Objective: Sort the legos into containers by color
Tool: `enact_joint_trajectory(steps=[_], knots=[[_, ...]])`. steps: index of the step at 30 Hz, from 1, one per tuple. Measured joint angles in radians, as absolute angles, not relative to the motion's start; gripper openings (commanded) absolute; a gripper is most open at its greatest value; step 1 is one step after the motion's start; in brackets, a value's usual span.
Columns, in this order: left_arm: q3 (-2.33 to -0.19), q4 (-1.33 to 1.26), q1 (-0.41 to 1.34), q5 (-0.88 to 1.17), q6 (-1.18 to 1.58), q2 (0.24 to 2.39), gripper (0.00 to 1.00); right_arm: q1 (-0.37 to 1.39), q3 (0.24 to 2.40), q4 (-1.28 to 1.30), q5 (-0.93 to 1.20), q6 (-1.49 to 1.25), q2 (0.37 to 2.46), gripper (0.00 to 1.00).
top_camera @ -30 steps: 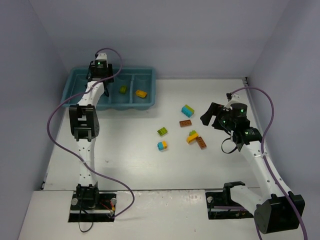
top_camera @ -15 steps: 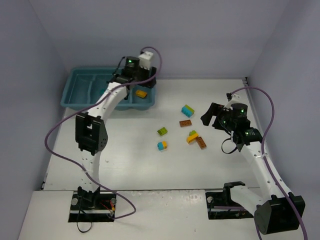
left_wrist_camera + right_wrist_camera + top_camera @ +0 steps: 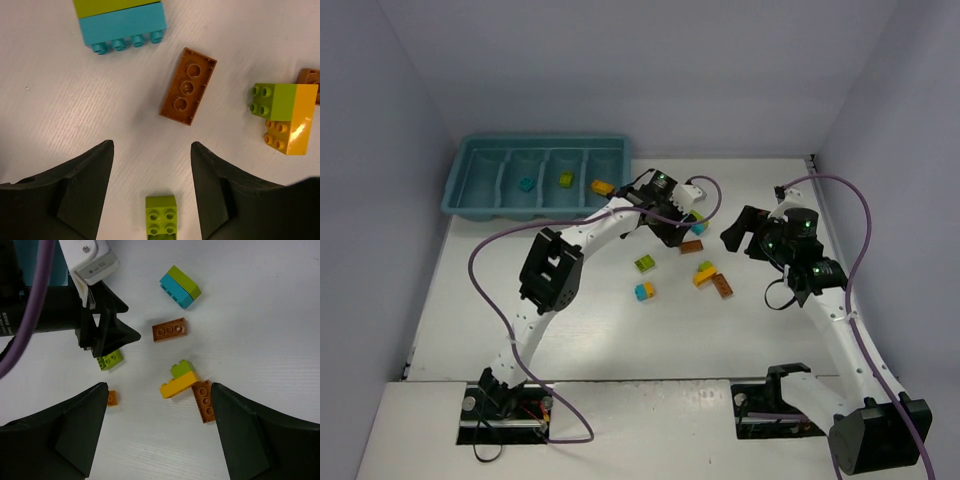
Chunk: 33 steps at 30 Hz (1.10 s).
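Observation:
The containers are compartments of a teal tray (image 3: pixel 480 160) at the back left; it holds a teal lego (image 3: pixel 526 185), a lime one (image 3: pixel 566 179) and a yellow-orange one (image 3: pixel 603 187). My left gripper (image 3: pixel 671 236) hangs open above the loose legos, holding nothing. In its wrist view a lime lego (image 3: pixel 161 215) lies low between the fingers, with a brown lego (image 3: pixel 188 86) ahead of the left gripper (image 3: pixel 152 150). My right gripper (image 3: pixel 745 238) stands open and empty at the right. From the right gripper (image 3: pixel 157 387), a lime-and-yellow pair (image 3: pixel 179 379) lies ahead beside a brown lego (image 3: pixel 203 400).
On the table also lie a teal-and-lime pair (image 3: pixel 698 222), a teal-and-orange pair (image 3: pixel 644 291), a brown brick (image 3: pixel 692 247) and a lime brick (image 3: pixel 645 263). The left arm's purple cable (image 3: pixel 490 250) loops over the table's left half. Grey walls close three sides.
My left arm has swung from over the tray rightwards to above the loose bricks, its jaws a little narrower. A teal brick now shows in the tray. The right arm has not moved.

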State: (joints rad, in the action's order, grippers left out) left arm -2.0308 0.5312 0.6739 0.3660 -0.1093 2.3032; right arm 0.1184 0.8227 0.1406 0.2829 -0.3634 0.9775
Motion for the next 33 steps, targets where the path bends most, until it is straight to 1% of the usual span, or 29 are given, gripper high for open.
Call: enact_joint_trajectory(steps=[13, 16, 19, 20, 21, 22, 24, 26, 27, 33], knots=[[-2.112, 0.508, 0.762, 0.334, -0.152, 2.443, 0.56, 0.117, 0.823, 0.167, 0.301, -0.366, 0.955, 0.8], [-2.136, 0.492, 0.764, 0.304, -0.149, 2.462, 0.5, 0.118, 0.823, 0.179, 0.302, -0.366, 0.947, 0.8], [-2.14, 0.466, 0.764, 0.279, -0.141, 2.469, 0.33, 0.118, 0.823, 0.186, 0.302, -0.366, 0.944, 0.8], [-2.14, 0.459, 0.764, 0.268, -0.138, 2.469, 0.25, 0.118, 0.823, 0.186, 0.301, -0.366, 0.942, 0.8], [-2.138, 0.453, 0.765, 0.26, -0.136, 2.469, 0.13, 0.117, 0.823, 0.187, 0.301, -0.366, 0.942, 0.8], [-2.134, 0.443, 0.765, 0.255, -0.136, 2.468, 0.08, 0.118, 0.823, 0.188, 0.301, -0.366, 0.94, 0.8], [-2.117, 0.418, 0.765, 0.246, -0.131, 2.462, 0.04, 0.118, 0.823, 0.191, 0.3, -0.363, 0.935, 0.8], [-2.087, 0.402, 0.763, 0.243, -0.128, 2.446, 0.03, 0.118, 0.823, 0.192, 0.299, -0.36, 0.931, 0.8], [-2.075, 0.401, 0.76, 0.242, -0.127, 2.438, 0.0, 0.118, 0.823, 0.192, 0.293, -0.358, 0.928, 0.8], [-2.032, 0.437, 0.729, 0.238, -0.115, 2.379, 0.0, 0.118, 0.823, 0.191, 0.261, -0.343, 0.925, 0.8]])
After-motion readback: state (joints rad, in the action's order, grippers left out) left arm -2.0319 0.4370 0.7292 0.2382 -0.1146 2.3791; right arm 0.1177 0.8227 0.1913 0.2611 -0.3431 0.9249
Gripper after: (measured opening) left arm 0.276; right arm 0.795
